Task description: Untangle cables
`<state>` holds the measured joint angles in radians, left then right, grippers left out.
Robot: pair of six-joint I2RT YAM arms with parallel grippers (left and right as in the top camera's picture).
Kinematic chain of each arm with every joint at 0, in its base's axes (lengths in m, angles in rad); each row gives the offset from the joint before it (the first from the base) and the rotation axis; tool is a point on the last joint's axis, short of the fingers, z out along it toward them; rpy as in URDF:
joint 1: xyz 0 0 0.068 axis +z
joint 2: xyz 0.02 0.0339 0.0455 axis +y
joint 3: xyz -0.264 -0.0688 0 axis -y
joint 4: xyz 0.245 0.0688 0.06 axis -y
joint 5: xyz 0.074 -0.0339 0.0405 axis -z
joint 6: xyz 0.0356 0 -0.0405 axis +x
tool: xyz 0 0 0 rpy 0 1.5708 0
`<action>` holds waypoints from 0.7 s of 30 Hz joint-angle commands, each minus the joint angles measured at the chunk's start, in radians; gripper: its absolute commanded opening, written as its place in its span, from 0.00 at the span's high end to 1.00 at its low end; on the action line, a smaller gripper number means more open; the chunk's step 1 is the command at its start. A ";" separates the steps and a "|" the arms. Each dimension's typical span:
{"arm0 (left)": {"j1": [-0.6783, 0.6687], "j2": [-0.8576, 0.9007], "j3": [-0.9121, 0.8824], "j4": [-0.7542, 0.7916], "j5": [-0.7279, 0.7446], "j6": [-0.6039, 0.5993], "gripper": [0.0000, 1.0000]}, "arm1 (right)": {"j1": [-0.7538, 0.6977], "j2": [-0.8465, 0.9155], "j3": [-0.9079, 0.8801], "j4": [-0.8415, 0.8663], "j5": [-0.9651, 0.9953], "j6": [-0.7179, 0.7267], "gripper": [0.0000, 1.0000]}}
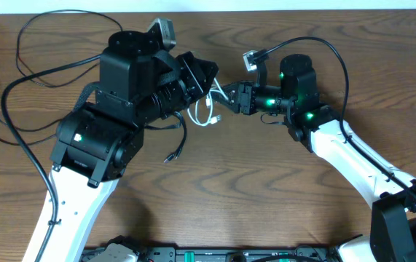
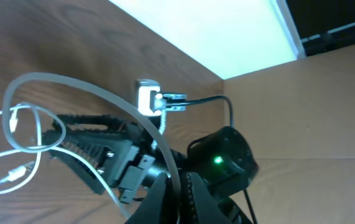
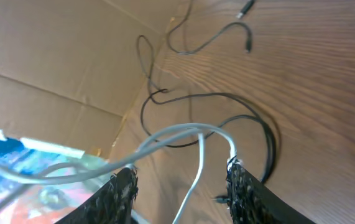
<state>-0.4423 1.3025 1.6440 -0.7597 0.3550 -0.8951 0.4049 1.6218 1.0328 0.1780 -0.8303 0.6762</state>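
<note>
**White cord crosses the open right fingers**

The white cable runs crosswise between the spread fingers of the right gripper, which do not pinch it yet. The left gripper is closed on this same cable (it is the holding arm). The right wrist and overhead views show the black cables beyond the white cable.

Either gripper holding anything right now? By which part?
Left gripper is shut on the white cable, pinching the cord itself, with no plug at the pinch. Right gripper is open; the cable passes between its jaws, unclamped.
</note>
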 commanded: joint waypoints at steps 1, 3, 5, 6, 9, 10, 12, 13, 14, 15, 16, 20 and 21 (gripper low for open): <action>-0.002 0.004 0.007 -0.009 -0.042 -0.004 0.93 | -0.018 -0.008 0.006 0.003 -0.062 0.029 0.55; -0.002 0.004 0.007 -0.010 -0.055 -0.004 0.92 | -0.031 -0.008 0.006 0.003 -0.084 0.029 0.55; -0.002 0.004 0.007 -0.009 -0.059 -0.004 0.93 | -0.042 -0.008 0.006 0.006 -0.118 0.030 0.56; -0.002 0.004 0.007 -0.009 -0.061 -0.005 0.93 | -0.045 -0.008 0.006 0.006 -0.127 0.030 0.58; -0.002 0.004 0.007 -0.007 -0.060 -0.009 0.93 | -0.040 -0.008 0.006 0.005 -0.130 0.029 0.60; -0.002 0.004 0.007 -0.005 -0.058 -0.010 0.93 | -0.037 -0.008 0.006 0.005 -0.130 0.028 0.60; -0.002 0.004 0.007 -0.005 -0.055 -0.031 0.92 | -0.022 -0.008 0.006 0.005 -0.127 0.026 0.59; -0.002 0.004 0.007 -0.005 -0.052 -0.042 0.92 | -0.013 -0.008 0.006 0.004 -0.113 0.025 0.58; -0.002 0.004 0.007 -0.005 -0.052 -0.048 0.92 | -0.001 -0.008 0.006 -0.006 -0.084 0.025 0.58; -0.002 0.004 0.007 -0.005 -0.052 -0.050 0.93 | 0.008 -0.008 0.006 -0.020 -0.052 0.025 0.58; -0.002 0.004 0.007 -0.005 -0.052 -0.050 0.92 | 0.021 -0.008 0.006 -0.041 -0.007 0.025 0.59; -0.002 0.004 0.007 -0.005 -0.028 -0.050 0.93 | 0.067 -0.008 0.006 -0.112 0.135 0.021 0.65; -0.002 0.004 0.007 -0.005 -0.025 -0.050 0.93 | 0.076 -0.008 0.006 -0.116 0.148 0.018 0.67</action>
<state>-0.4423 1.3025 1.6440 -0.7658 0.3122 -0.9394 0.4500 1.6215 1.0328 0.0734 -0.8017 0.7010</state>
